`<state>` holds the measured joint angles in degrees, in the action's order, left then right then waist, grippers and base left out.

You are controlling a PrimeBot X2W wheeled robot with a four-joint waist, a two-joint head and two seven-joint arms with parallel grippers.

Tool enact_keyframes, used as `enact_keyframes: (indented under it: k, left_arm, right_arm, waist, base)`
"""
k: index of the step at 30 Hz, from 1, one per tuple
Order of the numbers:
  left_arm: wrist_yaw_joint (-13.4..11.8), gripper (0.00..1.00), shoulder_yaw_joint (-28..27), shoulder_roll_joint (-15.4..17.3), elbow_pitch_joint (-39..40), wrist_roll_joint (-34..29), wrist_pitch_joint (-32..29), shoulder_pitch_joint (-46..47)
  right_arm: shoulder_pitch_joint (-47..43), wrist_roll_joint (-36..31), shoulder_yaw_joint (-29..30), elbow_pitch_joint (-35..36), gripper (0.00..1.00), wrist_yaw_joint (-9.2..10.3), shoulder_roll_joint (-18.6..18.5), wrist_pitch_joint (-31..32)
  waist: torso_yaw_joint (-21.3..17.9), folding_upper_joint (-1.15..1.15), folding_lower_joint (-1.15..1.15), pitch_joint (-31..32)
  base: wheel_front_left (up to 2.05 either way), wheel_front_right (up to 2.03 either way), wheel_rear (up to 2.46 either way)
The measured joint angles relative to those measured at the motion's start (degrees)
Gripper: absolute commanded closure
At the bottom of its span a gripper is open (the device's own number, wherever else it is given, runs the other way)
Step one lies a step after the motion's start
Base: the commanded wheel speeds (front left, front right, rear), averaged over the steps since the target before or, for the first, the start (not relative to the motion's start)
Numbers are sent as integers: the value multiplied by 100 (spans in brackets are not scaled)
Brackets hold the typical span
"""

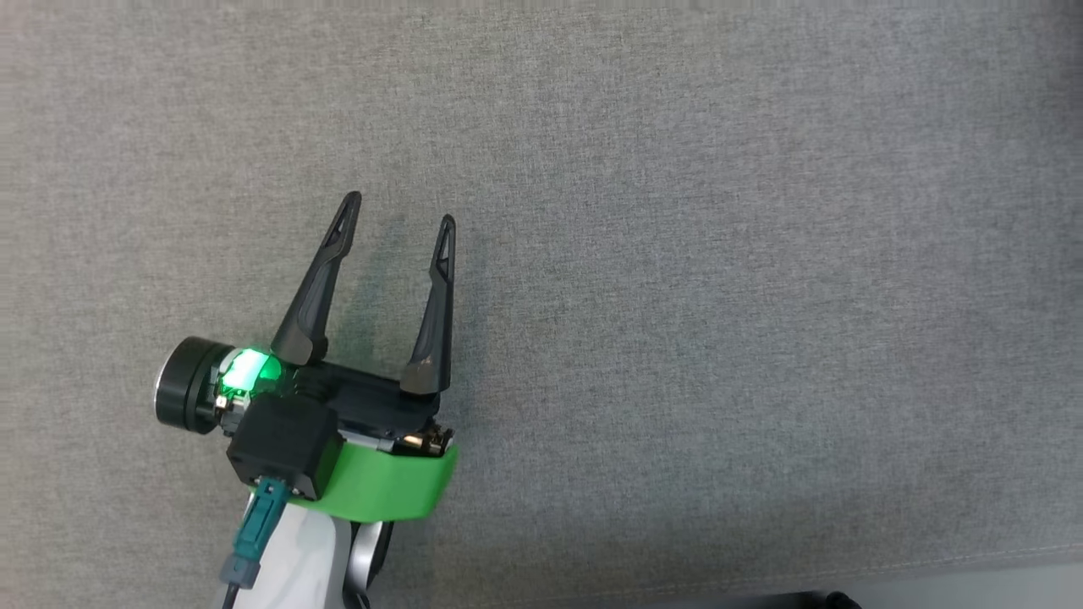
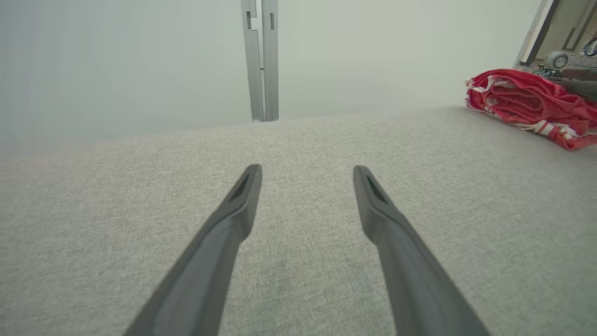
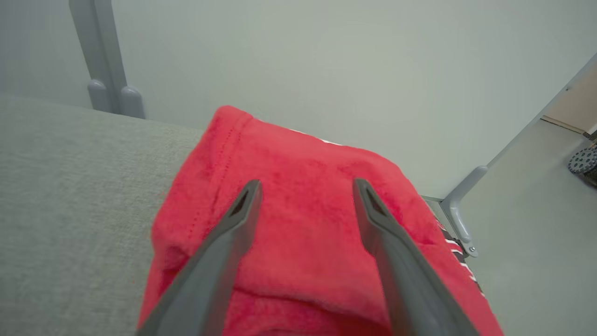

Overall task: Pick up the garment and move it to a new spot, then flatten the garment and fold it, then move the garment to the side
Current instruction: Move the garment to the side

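Folded red garment point(image 3: 298, 224) directly beneath right gripper point(image 3: 306, 183), nearer arm, jaws spread, released. At 2 o'clock from left gripper point(image 2: 308, 169) in left wrist view, well apart; likewise released, empty.

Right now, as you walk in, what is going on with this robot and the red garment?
A two-armed robot is working on a grey padded surface. Its right gripper hangs open over the folded red garment, which lies near the surface's edge and is not gripped. The left gripper is open too, over bare surface, holding nothing.
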<state>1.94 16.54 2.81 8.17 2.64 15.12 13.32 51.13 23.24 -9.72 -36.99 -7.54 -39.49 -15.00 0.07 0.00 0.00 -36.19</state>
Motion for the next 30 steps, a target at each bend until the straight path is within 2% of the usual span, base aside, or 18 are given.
enact_keyframes:
  k: [5, 15, 22, 30]
  left_arm:
    - [-114, 0, 37, 0, -60, 113, 0, -202]
    - [-499, 0, 25, 0, -143, 527, 0, -791]
    - [-689, 0, -290, 1, -383, 758, 0, -1354]
    - [-649, 0, -591, 2, -558, 711, 0, -1763]
  right_arm:
    - [-699, -105, 65, 347, 0, 0, 759, 0]
    - [-2088, 186, -109, 1322, 0, 1, 1852, 0]
    - [-3050, -46, -172, 1983, 0, 1, 2443, 0]
    - [-4231, -734, 89, 3071, 0, 1, 3026, -4]
  waist:
    - [16, 0, 0, 438]
    - [54, 0, -1, 1508]
    - [19, 0, -1, 2282]
    - [-62, 0, -1, 2996]
  base:
    - [0, 0, 0]
    - [0, 0, 0]
    - [0, 0, 0]
    - [0, 0, 0]
